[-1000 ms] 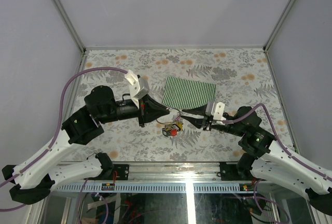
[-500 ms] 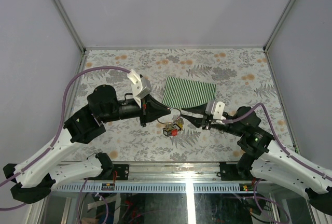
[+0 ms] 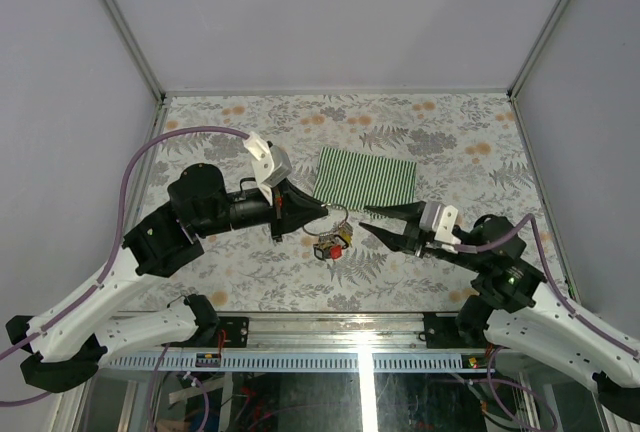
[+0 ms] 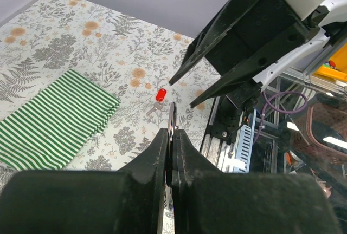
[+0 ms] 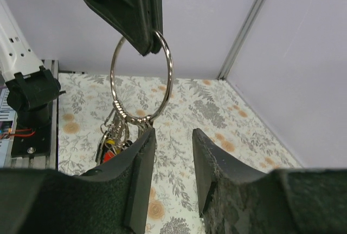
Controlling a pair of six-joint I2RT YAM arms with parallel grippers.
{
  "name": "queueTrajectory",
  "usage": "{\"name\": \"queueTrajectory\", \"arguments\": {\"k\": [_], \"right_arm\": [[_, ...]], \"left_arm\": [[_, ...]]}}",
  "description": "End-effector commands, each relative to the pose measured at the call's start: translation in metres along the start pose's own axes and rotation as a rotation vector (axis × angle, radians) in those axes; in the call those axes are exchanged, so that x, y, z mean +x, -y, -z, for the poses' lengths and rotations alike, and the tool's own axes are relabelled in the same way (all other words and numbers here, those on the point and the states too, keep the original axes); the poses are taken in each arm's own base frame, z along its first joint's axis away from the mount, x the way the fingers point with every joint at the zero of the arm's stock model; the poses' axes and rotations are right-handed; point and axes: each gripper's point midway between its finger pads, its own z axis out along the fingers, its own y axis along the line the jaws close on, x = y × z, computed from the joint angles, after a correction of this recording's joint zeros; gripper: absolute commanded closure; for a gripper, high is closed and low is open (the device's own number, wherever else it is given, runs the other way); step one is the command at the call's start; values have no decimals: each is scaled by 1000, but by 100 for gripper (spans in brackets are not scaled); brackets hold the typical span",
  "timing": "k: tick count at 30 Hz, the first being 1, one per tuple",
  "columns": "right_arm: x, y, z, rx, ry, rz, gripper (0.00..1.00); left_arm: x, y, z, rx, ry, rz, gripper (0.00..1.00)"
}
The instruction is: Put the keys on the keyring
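Note:
My left gripper (image 3: 318,214) is shut on the top of the keyring (image 3: 336,220), a thin silver wire ring held above the table. A bunch of red-, yellow- and black-tagged keys (image 3: 330,248) hangs from it. In the right wrist view the keyring (image 5: 142,77) hangs face-on with the bunch (image 5: 111,143) below. My right gripper (image 5: 171,136) is open and empty, just short of the ring's lower edge. It also shows in the top view (image 3: 372,220). In the left wrist view a red-tagged key (image 4: 160,95) appears to lie on the table beyond the edge-on keyring (image 4: 172,116). I see no separate black-tagged key.
A green-and-white striped cloth (image 3: 365,178) lies flat on the floral table just behind the two grippers, and shows in the left wrist view (image 4: 49,120). Grey walls with metal posts close the back and sides. A metal rail runs along the near edge.
My right gripper has drawn back to the right, away from the ring. The left gripper still holds the ring in nearly the same place.

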Motion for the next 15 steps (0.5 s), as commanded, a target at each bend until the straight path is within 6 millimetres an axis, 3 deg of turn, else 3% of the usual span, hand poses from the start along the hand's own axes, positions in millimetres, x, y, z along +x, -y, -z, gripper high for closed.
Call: {"name": "queueTrajectory", "arguments": {"k": [1,15], "right_arm": [[-11,3,1,11,39,24,59],[6,-3,-15,-35,13,-12,63]], "left_arm": [[-34,-3,3,-42,118,-17,100],[-38,-4,4,-54,128,-5,100]]}}
